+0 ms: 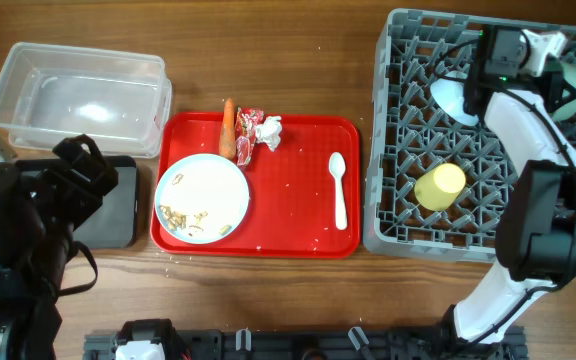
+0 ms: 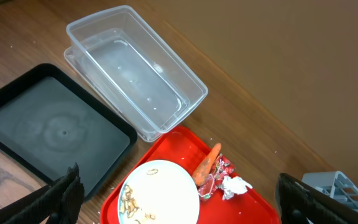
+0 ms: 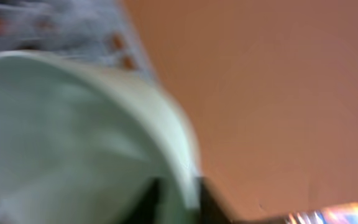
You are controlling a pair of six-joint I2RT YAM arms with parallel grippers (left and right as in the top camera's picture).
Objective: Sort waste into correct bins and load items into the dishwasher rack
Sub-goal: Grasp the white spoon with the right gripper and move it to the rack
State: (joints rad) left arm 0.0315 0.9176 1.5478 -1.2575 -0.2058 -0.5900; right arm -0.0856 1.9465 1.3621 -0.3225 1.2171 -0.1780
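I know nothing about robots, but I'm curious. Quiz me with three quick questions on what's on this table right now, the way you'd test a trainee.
1. True or false: the yellow-green cup is in the grey rack.
2. Seen from overhead, the white spoon lies: A) right of the pale blue plate, B) left of it, C) on it.
3. Fill in: the left hand is ___ (open or shut).
Key: 1 true; 2 A; 3 open.
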